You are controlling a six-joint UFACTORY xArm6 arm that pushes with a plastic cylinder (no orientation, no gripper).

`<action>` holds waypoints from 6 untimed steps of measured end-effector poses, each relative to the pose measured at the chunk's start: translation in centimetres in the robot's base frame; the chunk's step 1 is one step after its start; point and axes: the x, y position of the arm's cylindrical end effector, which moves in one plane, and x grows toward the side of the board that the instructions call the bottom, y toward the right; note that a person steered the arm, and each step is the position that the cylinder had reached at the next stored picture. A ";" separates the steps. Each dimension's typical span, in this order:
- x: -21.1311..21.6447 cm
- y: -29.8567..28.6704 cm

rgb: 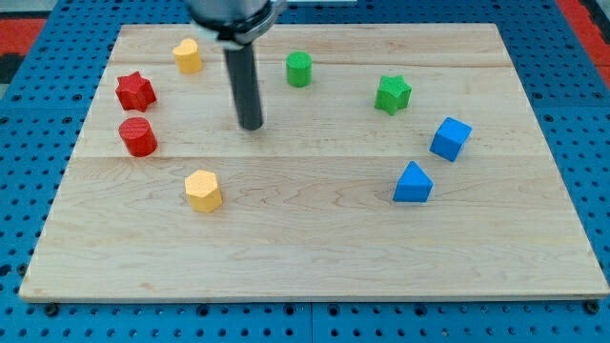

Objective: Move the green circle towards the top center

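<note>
Green circle [299, 69] sits upper-right of my tip [251, 125] (apart).

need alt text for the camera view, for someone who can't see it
My tip rests on a wooden board, left of and below the green circle near the top centre. Red, yellow and blue blocks and a green star lie scattered around.

Straight dark grey cylindrical rod [247, 86] showing faint gloss, widening into black rounded mount [232, 14] at top; my tip [251, 125] looking blunt, flat-ended.
</note>
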 end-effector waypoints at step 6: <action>0.9 8.4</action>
